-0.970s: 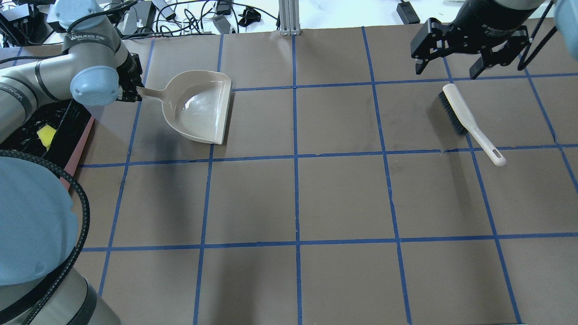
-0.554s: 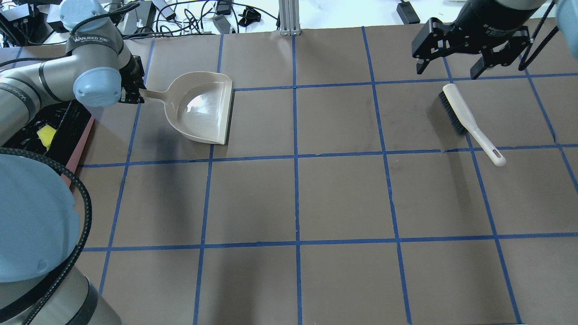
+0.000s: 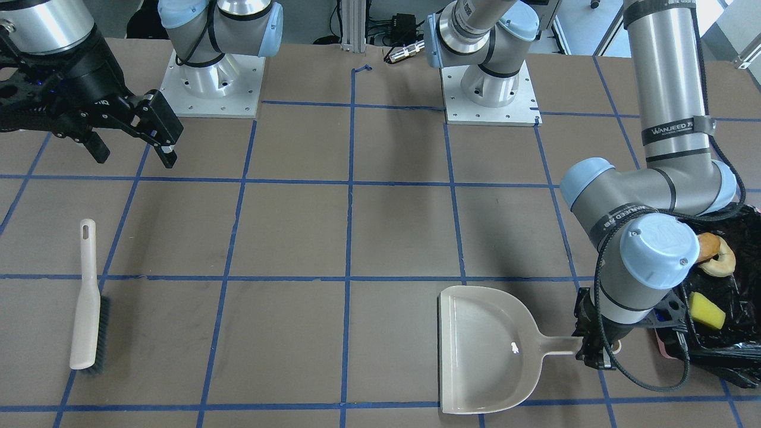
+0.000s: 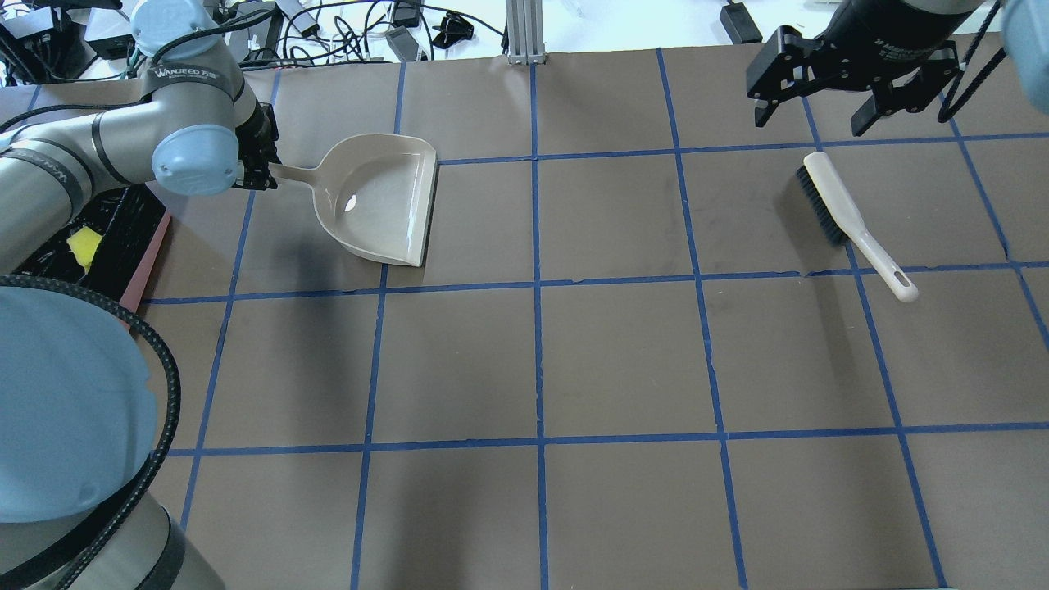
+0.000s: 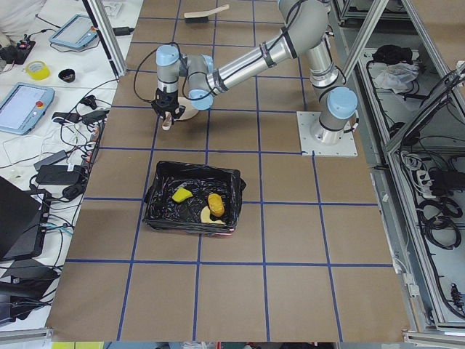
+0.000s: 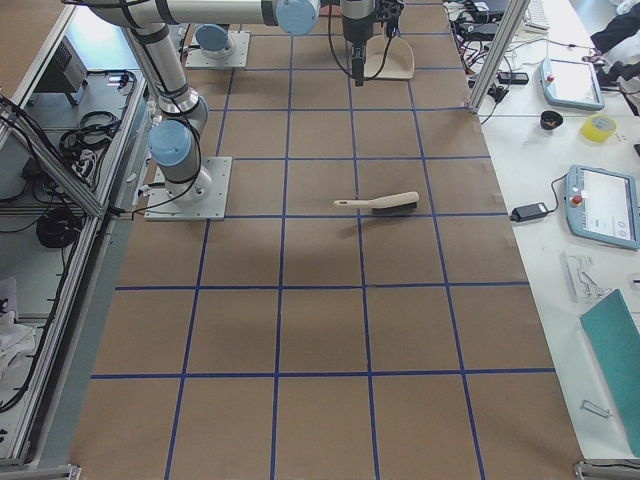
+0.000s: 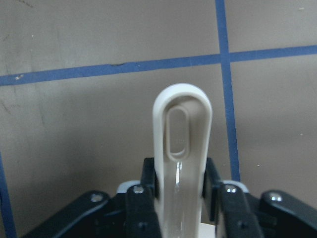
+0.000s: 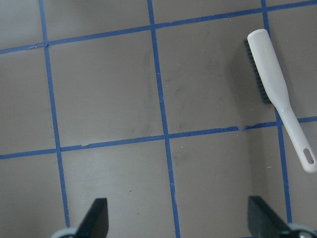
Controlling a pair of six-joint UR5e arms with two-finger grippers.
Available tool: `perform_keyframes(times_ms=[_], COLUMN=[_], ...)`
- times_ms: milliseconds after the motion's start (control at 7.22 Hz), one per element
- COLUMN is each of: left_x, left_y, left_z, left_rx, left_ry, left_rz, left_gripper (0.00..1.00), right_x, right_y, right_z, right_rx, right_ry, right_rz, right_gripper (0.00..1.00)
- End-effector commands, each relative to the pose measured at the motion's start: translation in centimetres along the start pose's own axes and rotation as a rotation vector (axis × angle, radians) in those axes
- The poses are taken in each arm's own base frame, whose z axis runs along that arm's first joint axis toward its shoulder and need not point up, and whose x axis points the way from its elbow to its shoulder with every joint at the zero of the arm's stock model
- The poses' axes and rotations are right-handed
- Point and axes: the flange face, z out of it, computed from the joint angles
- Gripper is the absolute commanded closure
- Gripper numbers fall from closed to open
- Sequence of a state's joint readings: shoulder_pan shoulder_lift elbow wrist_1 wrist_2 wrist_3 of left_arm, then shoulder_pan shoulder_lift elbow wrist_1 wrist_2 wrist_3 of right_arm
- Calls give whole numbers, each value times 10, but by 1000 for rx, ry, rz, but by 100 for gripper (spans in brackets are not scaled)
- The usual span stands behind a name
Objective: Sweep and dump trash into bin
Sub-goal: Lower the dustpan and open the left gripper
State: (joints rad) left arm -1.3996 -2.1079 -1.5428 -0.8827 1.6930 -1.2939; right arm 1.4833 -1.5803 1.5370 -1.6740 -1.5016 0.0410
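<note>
The bin [image 3: 746,348], pink with a black bag, stands at the table's left end and holds the trash: a bun [image 3: 707,245], a croissant piece [image 3: 720,266] and a yellow sponge [image 3: 706,310]. The sponge also shows in the overhead view [image 4: 84,246]. My left gripper [image 4: 261,172] is shut on the handle [image 7: 181,148] of the empty beige dustpan [image 4: 381,197], held beside the bin. My right gripper [image 4: 811,127] is open and empty, above and behind the beige brush [image 4: 852,221], which lies flat on the table.
Both arm bases [image 3: 211,83] sit at the robot's side of the table. Cables and power bricks [image 4: 344,33] lie beyond the far edge. The brown table [image 4: 623,360] has blue tape grid lines.
My left gripper has carried the dustpan a little to the right, away from the bin. My right gripper has stayed practically still. The brush has not moved.
</note>
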Motion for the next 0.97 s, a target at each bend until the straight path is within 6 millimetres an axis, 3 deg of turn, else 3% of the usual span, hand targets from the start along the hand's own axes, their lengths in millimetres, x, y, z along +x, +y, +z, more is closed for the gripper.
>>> perform_keyframes(times_ms=[0, 277, 554, 831], left_x=[-2, -6, -7, -6], left_y=[1, 2, 3, 5], left_z=[1, -1, 5, 3], left_rx=[-1, -4, -8, -9], left_ry=[-7, -22, -32, -28], left_rz=[-39, -35, -37, -41], left_gripper=[85, 83, 72, 52], right_x=[0, 0, 0, 1], right_y=[-1, -7, -9, -9], right_z=[0, 6, 10, 10], right_rx=[2, 1, -4, 4], right_ry=[0, -1, 2, 2], right_rz=[2, 15, 30, 32], right_gripper=[0, 0, 0, 0])
